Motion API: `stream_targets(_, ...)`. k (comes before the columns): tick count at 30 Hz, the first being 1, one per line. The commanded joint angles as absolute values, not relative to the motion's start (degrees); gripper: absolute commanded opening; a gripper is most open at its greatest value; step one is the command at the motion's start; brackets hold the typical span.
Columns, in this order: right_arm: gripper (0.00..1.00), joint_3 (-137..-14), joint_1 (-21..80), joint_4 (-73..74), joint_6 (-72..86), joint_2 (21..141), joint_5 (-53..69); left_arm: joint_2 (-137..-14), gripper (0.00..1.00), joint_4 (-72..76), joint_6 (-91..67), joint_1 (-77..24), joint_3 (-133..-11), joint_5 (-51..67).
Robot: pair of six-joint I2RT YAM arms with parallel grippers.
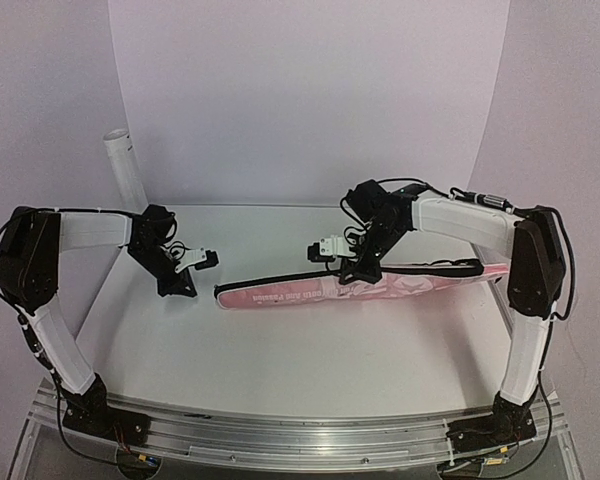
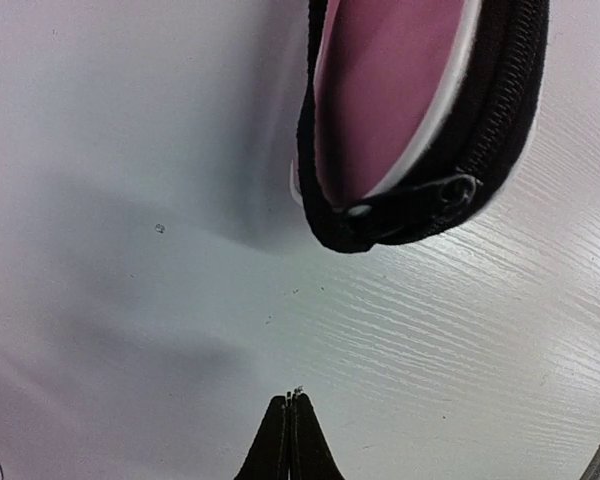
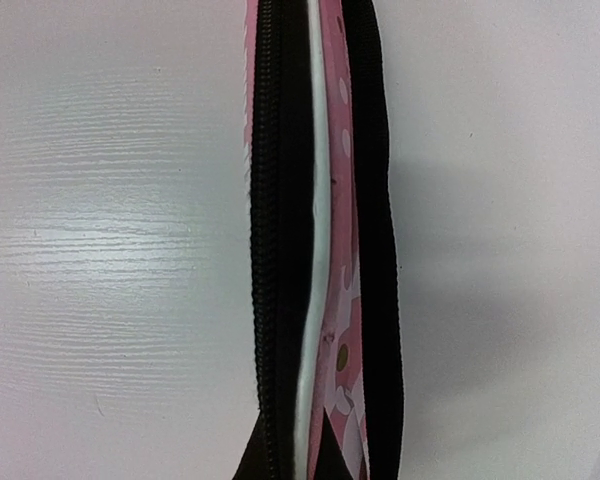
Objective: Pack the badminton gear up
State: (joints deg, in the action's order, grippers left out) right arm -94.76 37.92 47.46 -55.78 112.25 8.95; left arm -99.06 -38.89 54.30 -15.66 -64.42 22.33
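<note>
The badminton gear is in view. A long pink bag (image 1: 280, 298) with a black zipper lies across the table, its rounded end (image 2: 380, 120) showing a zipper pull (image 2: 450, 190). My left gripper (image 1: 177, 288) stands just left of that end, low over the table. Its tips (image 2: 293, 397) are shut with nothing between them, a short way from the bag. My right gripper (image 1: 352, 278) sits on the bag's upper edge near the middle. It is shut (image 3: 302, 462) on the bag's zipper edge (image 3: 270, 250) and white piping.
A tall white tube (image 1: 125, 165) stands at the back left by the wall. The bag's black strap (image 1: 440, 266) runs along its right half. The white table (image 1: 310, 350) ends at a metal rail at the near edge.
</note>
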Motion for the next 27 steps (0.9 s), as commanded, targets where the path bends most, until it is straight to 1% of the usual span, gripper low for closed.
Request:
stream_targets(1,0.0,-96.0,37.8,50.4,-57.3,109.0,7.8,-100.3,0.0,-36.5,54.7,-16.2,-67.1,26.1)
stream_targets(4,0.0,-96.2,37.7,50.4,-57.1,109.2,8.6,-100.6,0.01,-41.0,56.3,-16.2,-69.7,32.1)
stream_targets(5,0.0,-96.1,37.7,50.4,-57.0,109.2,8.9,-100.6,0.06,-41.8,57.0,-16.2,-70.5,33.8)
stream_targets(7,0.0,-96.1,37.7,50.4,-56.9,109.4,9.5,-100.2,0.28,-42.1,58.1,-16.2,-71.2,37.5)
stream_targets(8,0.0,-96.1,37.8,50.4,-56.8,109.5,9.7,-100.1,0.36,-41.6,59.3,-16.2,-71.6,38.6)
stream_targets(10,0.0,-96.2,37.8,50.5,-56.5,109.7,9.8,-100.0,0.44,-40.9,63.4,-16.3,-72.3,39.4)
stream_targets(11,0.0,-96.3,37.8,50.5,-56.4,109.7,10.0,-99.9,0.46,-41.0,66.0,-16.5,-72.5,39.1)
stream_targets(13,0.0,-96.4,37.7,50.5,-56.2,109.7,10.2,-99.6,0.48,-40.5,70.9,-17.2,-71.9,37.8)
stream_targets(15,0.0,-96.5,37.8,50.5,-55.9,109.8,10.3,-99.3,0.47,-38.5,74.9,-18.3,-70.7,35.8)
stream_targets(19,0.0,-96.6,37.7,50.5,-55.5,110.0,10.6,-101.4,0.34,-37.6,79.1,-19.3,-72.3,33.3)
stream_targets(27,0.0,-96.1,37.8,50.4,-55.0,109.9,11.1,-103.2,0.31,-41.8,84.4,-20.1,-74.5,31.4)
